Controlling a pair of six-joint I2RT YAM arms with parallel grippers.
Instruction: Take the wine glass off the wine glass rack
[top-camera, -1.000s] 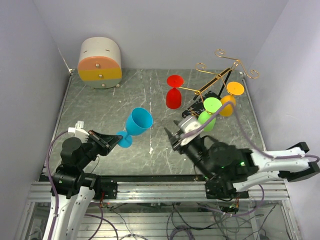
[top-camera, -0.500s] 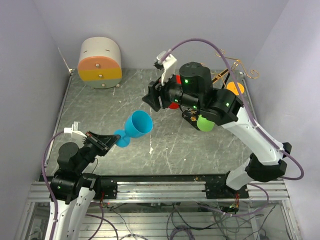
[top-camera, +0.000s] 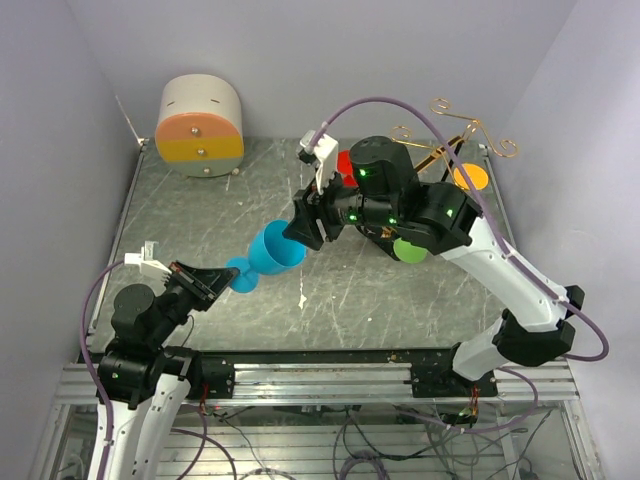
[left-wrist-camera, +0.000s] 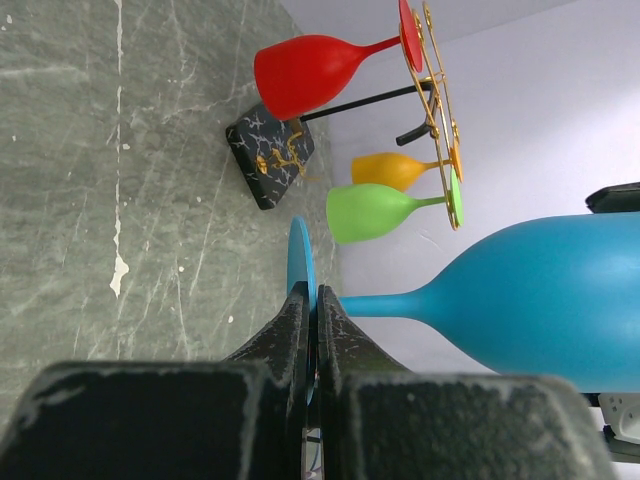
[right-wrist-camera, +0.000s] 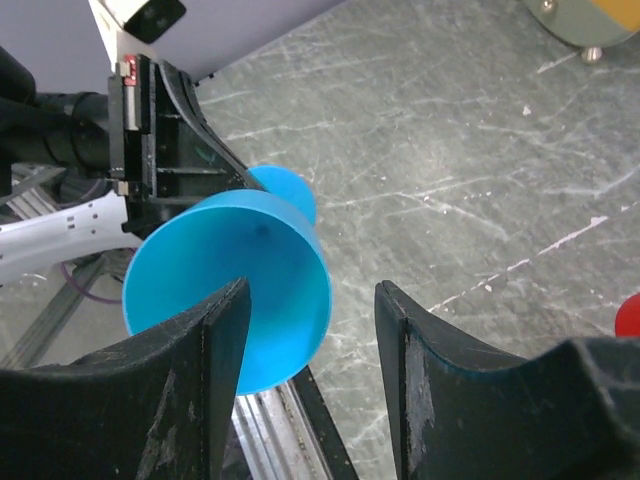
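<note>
A blue wine glass (top-camera: 276, 250) is held sideways above the table, off the rack. My left gripper (top-camera: 222, 279) is shut on its flat foot (left-wrist-camera: 299, 262); its bowl (left-wrist-camera: 560, 300) points away. My right gripper (top-camera: 303, 226) is open at the bowl's mouth (right-wrist-camera: 230, 280), with one finger (right-wrist-camera: 220, 340) across the opening and the other (right-wrist-camera: 410, 340) outside the rim. I cannot tell if they touch. The wine glass rack (top-camera: 455, 130), gold wire arms on a black post and square base (left-wrist-camera: 270, 155), holds a red (left-wrist-camera: 310, 75), an orange (left-wrist-camera: 390, 170) and a green glass (left-wrist-camera: 375, 212).
A round white drawer box (top-camera: 200, 125) with orange and yellow fronts stands at the back left. Lilac walls close in the table on three sides. A metal rail (top-camera: 320, 375) runs along the front edge.
My right arm swung up from the front by the rack, across the table, then down to the blue glass's mouth. My left gripper held the blue glass almost still.
</note>
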